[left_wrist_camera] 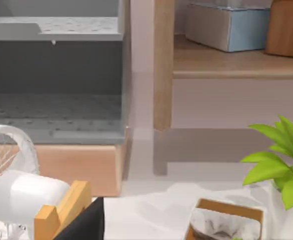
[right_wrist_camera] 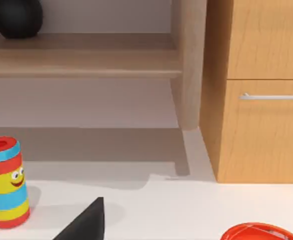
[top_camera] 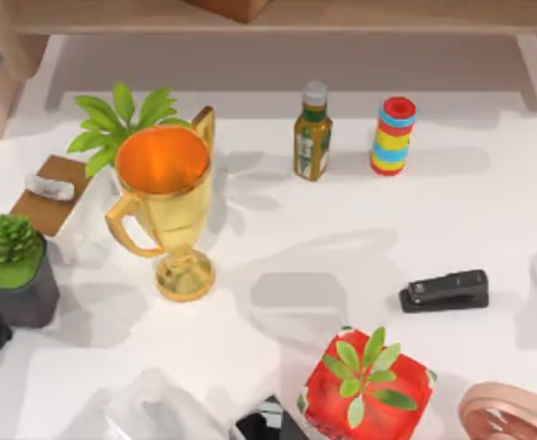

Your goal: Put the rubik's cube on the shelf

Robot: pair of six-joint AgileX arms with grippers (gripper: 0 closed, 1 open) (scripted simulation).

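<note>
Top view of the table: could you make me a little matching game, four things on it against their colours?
Things:
1. trophy cup
2. stapler
3. bottle
4. striped cylinder

Colours:
A. black
B. red, blue and yellow bands
C. gold, orange inside the bowl
D. olive green with a grey cap

Pairs: 1-C, 2-A, 3-D, 4-B
</note>
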